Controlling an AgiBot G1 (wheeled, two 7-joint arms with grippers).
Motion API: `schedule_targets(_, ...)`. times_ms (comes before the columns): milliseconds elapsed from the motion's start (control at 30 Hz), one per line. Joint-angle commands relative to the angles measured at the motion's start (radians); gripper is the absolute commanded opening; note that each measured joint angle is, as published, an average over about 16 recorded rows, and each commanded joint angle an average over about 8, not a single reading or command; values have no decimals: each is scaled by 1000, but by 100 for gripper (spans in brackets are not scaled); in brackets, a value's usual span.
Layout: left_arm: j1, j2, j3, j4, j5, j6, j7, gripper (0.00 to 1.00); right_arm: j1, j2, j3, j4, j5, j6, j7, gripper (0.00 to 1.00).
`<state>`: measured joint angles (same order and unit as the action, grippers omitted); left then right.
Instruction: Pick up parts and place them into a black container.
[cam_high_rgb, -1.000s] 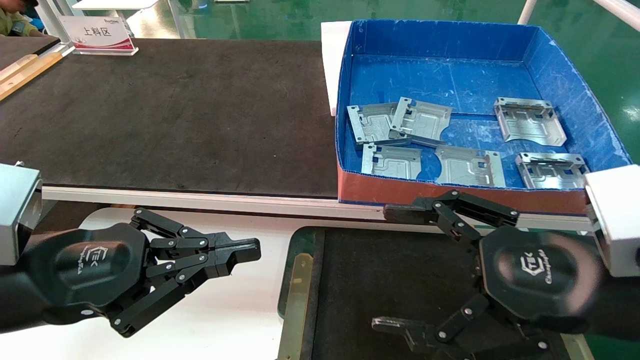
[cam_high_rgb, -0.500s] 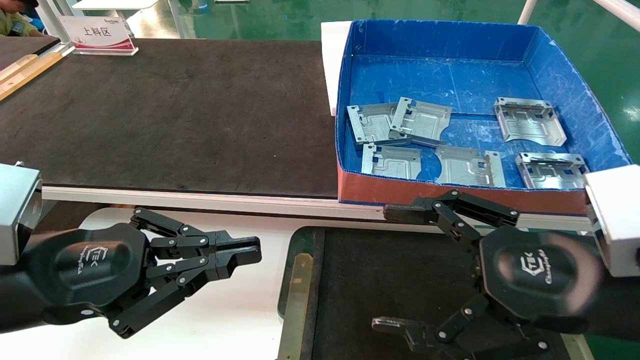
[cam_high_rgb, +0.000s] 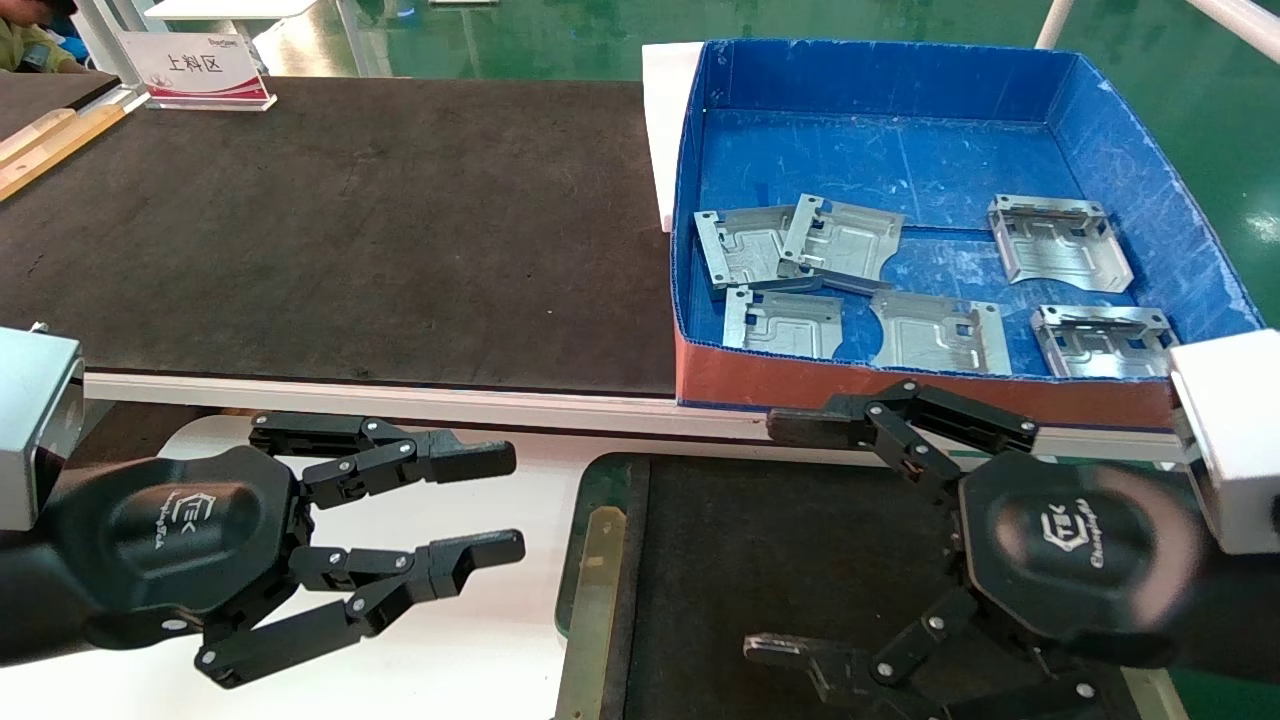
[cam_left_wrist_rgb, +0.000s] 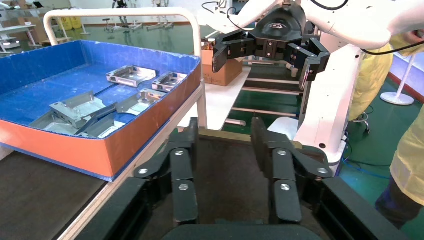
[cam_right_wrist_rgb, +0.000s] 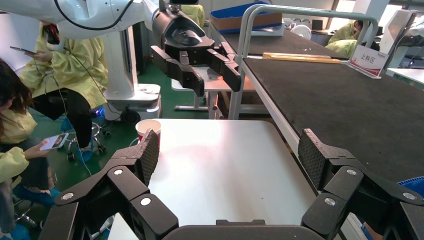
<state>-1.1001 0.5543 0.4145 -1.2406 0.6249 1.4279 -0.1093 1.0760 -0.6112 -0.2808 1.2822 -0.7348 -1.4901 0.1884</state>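
Left claw (cam_high_rgb: 505, 505) is hovering with fingers apart, gripping nothing. Right claw (cam_high_rgb: 775, 535) is gaping wide over the black container (cam_high_rgb: 780, 560). The head and left wrist views are showing the parts (cam_high_rgb: 935, 332).

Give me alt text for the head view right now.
Both grippers hang open and empty near the robot: the left gripper over a white table, the right gripper above the black container. Beyond, six parts lie in a blue box on a long black-matted table.

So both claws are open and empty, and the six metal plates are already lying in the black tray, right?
Not quite. Both the left gripper and the right gripper are open and empty, but the six parts lie in the blue box, not in the black container, as the head view shows.
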Motion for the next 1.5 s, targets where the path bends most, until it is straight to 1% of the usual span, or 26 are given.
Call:
schedule_targets(33, 0, 0, 0, 0, 0, 0, 0, 100, -1, 0, 0, 0, 3, -3, -1, 100)
schedule_targets(167, 0, 0, 0, 0, 0, 0, 0, 100, 5, -1, -2, -1, -15, 22, 6, 100)
schedule_targets(333, 0, 0, 0, 0, 0, 0, 0, 100, 28, -14, -9, -16, -62, 84, 14, 100)
schedule_targets(433, 0, 0, 0, 0, 0, 0, 0, 100, 53, -30, -14, -49, -95, 120, 11, 100)
schedule_targets(567, 0, 0, 0, 0, 0, 0, 0, 100, 106, -58, -26, -124, -143, 158, 4, 100)
schedule_targets(800, 0, 0, 0, 0, 0, 0, 0, 100, 239, -118, -62, -319, -246, 204, -21, 100)
schedule_targets(933, 0, 0, 0, 0, 0, 0, 0, 100, 322, -153, -83, -454, -310, 230, -64, 100)
schedule_targets(1067, 0, 0, 0, 0, 0, 0, 0, 100, 398, -186, -95, -599, -362, 273, -112, 100)
schedule_targets(1300, 0, 0, 0, 0, 0, 0, 0, 100, 511, -242, -104, -846, -416, 367, -182, 100)
schedule_targets(1500, 0, 0, 0, 0, 0, 0, 0, 100, 574, -287, -99, -1015, -428, 456, -214, 100)
